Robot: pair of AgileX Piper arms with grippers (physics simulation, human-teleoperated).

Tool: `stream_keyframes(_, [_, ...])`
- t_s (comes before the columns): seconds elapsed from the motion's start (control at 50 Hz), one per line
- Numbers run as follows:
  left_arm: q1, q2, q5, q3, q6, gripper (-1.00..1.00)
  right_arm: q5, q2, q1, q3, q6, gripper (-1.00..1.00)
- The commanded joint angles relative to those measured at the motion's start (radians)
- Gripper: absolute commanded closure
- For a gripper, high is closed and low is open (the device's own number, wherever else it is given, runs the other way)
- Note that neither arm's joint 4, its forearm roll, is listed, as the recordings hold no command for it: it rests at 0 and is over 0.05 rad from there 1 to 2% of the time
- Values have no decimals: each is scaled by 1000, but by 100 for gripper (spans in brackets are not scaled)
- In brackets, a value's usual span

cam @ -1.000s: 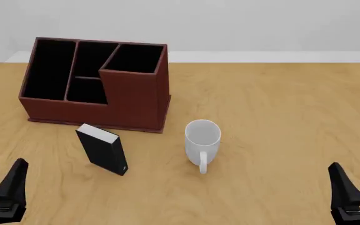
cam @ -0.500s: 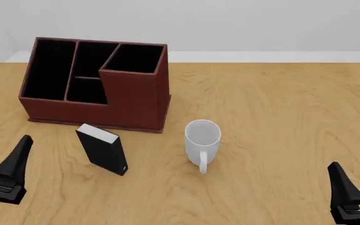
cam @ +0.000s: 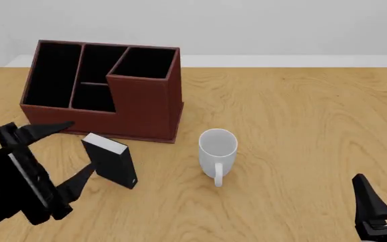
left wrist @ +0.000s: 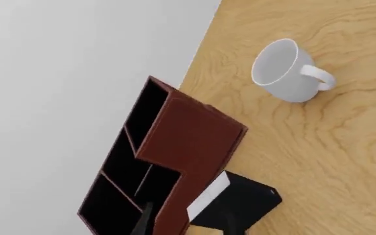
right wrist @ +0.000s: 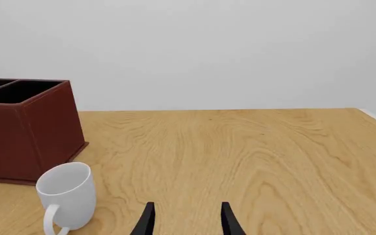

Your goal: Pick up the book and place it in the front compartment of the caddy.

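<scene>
Front view
Left end effector [cam: 69, 154]: wide open, holding nothing, turned on its side, close by the book.
Book [cam: 110, 161]: standing on the surface [cam: 294, 131], just in front of the caddy, apart from it.
Caddy [cam: 146, 108]: red-brown, black inside; front compartment [cam: 94, 98] low, beside the tall corner.
Mug [cam: 217, 149]: white, to the right of the book.
Right end effector [cam: 385, 201]: open, holding nothing, far right of the book.

Left wrist view
Book [left wrist: 240, 203]: beyond the fingertips [left wrist: 142, 223], next to the caddy [left wrist: 188, 147].
Mug [left wrist: 286, 73]: farther off.

Right wrist view
Right end effector [right wrist: 186, 218]: open, empty.
Mug [right wrist: 67, 193]: near the caddy [right wrist: 31, 132].
</scene>
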Motion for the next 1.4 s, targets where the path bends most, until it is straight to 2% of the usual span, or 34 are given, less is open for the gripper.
stream_keyframes(0.02, [-49, 85, 281, -54, 250, -100, 3, -2, 0, -1, 0, -100])
stream_keyframes(0.1, [-19, 114, 412, -126, 297, -100, 6, -5, 0, -2, 0, -100])
stream_keyframes(0.22, [27, 148, 507, -148, 383, -100, 9, -8, 0, -1, 0, -100])
stream_keyframes(0.28, [51, 184, 512, -169, 410, -100, 8, -7, 0, -2, 0, -100])
stream_keyframes(0.32, [74, 203, 490, -168, 456, -100, 10, -8, 0, -2, 0, -100])
stream_keyframes(0.4, [57, 230, 501, -214, 448, -100, 7, -6, 0, -1, 0, -100])
stream_keyframes(0.46, [68, 236, 488, -199, 501, -100, 9, -9, 0, -1, 0, -100])
stream_keyframes(0.5, [68, 246, 488, -207, 506, -100, 9, -9, 0, 0, 0, -100])
stream_keyframes(0.54, [84, 250, 466, -188, 562, -100, 10, -10, 0, 0, 0, -100])
stream_keyframes(0.96, [79, 445, 343, -305, 602, -100, 9, -9, 0, 0, 0, -100])
stream_keyframes(1.4, [114, 585, 280, -398, 556, -100, 9, -9, 0, 0, 0, -100])
